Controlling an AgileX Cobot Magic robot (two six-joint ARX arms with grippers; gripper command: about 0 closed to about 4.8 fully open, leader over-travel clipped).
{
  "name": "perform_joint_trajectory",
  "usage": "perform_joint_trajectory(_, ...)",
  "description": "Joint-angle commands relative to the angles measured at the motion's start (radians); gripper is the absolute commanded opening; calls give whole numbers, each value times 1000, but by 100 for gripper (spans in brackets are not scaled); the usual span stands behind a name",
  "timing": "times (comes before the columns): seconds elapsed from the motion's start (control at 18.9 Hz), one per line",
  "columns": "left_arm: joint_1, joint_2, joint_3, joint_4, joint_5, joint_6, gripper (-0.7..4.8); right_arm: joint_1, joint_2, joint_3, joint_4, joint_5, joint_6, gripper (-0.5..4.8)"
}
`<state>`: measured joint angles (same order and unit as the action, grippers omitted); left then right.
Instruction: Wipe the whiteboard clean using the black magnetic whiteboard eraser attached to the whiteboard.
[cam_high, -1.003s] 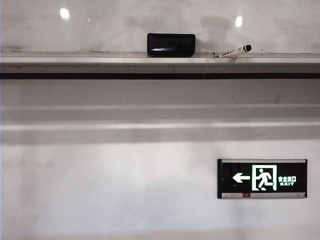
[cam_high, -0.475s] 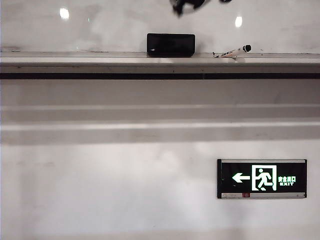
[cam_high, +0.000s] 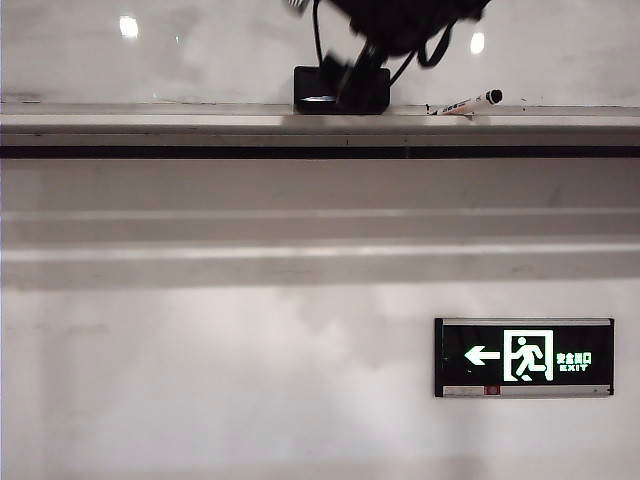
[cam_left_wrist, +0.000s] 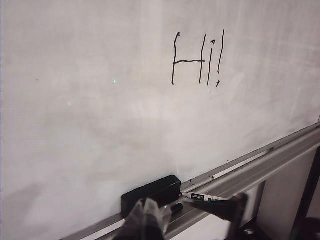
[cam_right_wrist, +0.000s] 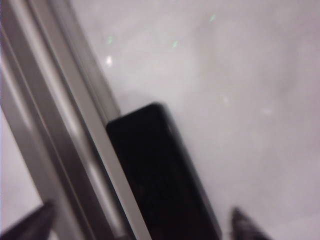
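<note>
Eraser (cam_right_wrist: 160, 175) on ledge (cam_right_wrist: 60, 135), right gripper (cam_right_wrist: 145, 225) spread, left gripper (cam_left_wrist: 190, 217)

My right gripper (cam_right_wrist: 142, 225) is over the eraser (cam_high: 318, 90), which sits on the ledge (cam_high: 200, 122) left of the marker (cam_high: 468, 103).

Glossy black eraser (cam_left_wrist: 150, 194), white-grey whiteboard (cam_left_wrist: 100, 100) with black "Hi!" writing (cam_left_wrist: 197, 59), pale metal ledge (cam_high: 150, 122)
</note>
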<state>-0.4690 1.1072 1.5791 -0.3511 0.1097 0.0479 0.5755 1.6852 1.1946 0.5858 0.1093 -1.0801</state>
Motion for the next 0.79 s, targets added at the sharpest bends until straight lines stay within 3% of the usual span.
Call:
perform_joint_trajectory(0.05,0,-4,8,16,4,-8,-5,0,69,104,19,13,-53,438)
perform_joint_trajectory(0.26,0,-4,8,17,7,-8,-5,-20,161,221,-19,35,-108,429)
perform_joint_trajectory(0.63,0,-4,8,21,7,-8,-5,-77,185,232,-39,43,-121,386)
perform_joint_trajectory(0.79,0,-4,8,46,8,-8,-5,-78,185,234,-43,42,-121,317)
